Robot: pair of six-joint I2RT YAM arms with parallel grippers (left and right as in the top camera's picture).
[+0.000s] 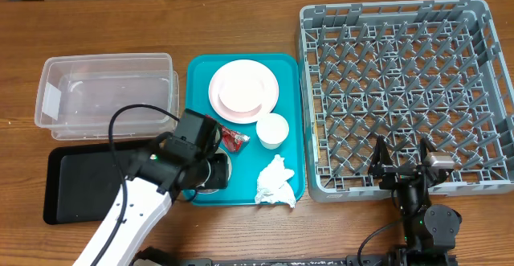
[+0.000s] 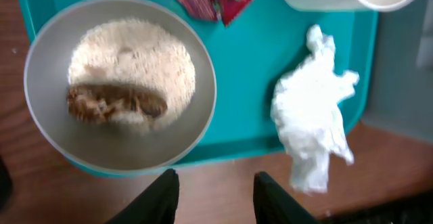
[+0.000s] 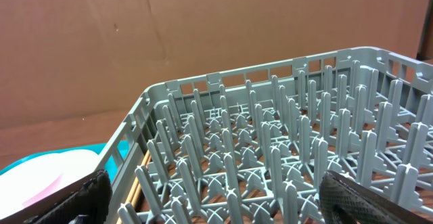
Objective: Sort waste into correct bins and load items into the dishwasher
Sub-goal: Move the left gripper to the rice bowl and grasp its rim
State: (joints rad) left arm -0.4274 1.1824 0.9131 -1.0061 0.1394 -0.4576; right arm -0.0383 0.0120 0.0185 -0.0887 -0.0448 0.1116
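In the left wrist view a whitish bowl (image 2: 122, 82) holds white rice (image 2: 135, 55) and a brown food scrap (image 2: 111, 102). My left gripper (image 2: 216, 183) is open above the bowl, with nothing between its fingers (image 2: 166, 197). Overhead, this gripper (image 1: 207, 176) covers most of the bowl (image 1: 227, 168). On the teal tray (image 1: 291, 73) lie the pink-white plate (image 1: 243, 89), white cup (image 1: 272, 129), red wrapper (image 1: 235, 137) and crumpled napkin (image 1: 275, 182). My right gripper (image 1: 404, 165) stands wide open and empty at the front edge of the grey dish rack (image 1: 405, 97).
A clear plastic tub (image 1: 104, 89) sits at the far left, with a flat black tray (image 1: 80, 182) in front of it. The left arm crosses the black tray's right end. Upright pegs (image 3: 270, 149) of the rack fill the right wrist view.
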